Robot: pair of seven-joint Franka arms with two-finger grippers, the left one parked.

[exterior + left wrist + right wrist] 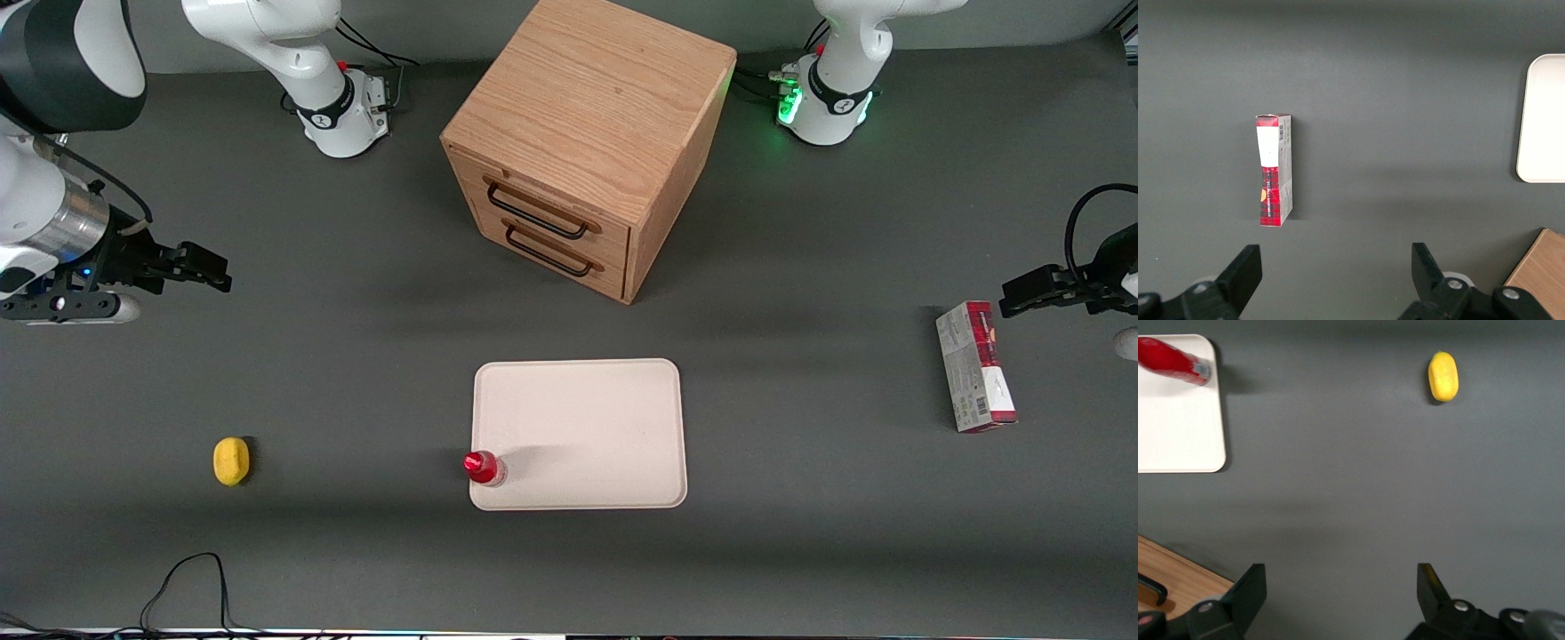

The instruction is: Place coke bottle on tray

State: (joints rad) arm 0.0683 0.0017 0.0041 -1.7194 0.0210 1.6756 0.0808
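The coke bottle (483, 468) is small and red with a red cap. It stands upright on the cream-white tray (596, 418), at the tray's near corner toward the working arm's end. It also shows in the right wrist view (1171, 360) on the tray's corner (1178, 433). My gripper (200, 267) is open and empty. It hangs above the bare table toward the working arm's end, well away from the tray and farther from the front camera than the bottle. Its two fingers (1248, 587) stand wide apart over grey table.
A wooden drawer cabinet (587, 142) with two black handles stands farther from the front camera than the tray. A yellow lemon (231, 461) lies on the table toward the working arm's end. A red-and-grey box (975, 366) lies toward the parked arm's end.
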